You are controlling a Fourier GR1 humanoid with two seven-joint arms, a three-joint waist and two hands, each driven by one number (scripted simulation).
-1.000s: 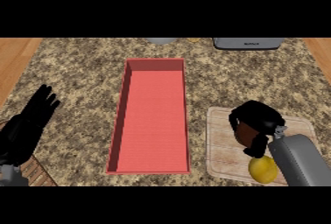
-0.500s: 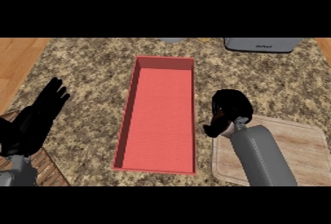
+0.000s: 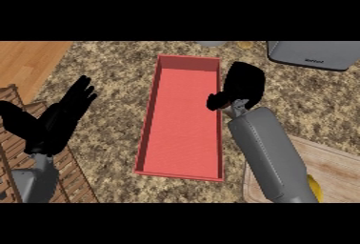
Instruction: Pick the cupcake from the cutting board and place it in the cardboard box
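Position of the right hand (image 3: pixel 239 86) has changed: it has left the cutting board (image 3: pixel 336 163), which now lies behind it, and hangs over the right wall of the red box (image 3: pixel 184 138). Its fingers are curled shut. The cupcake is hidden, presumably inside them, so release is the next step. The left hand (image 3: pixel 62 119) rests open, well apart.
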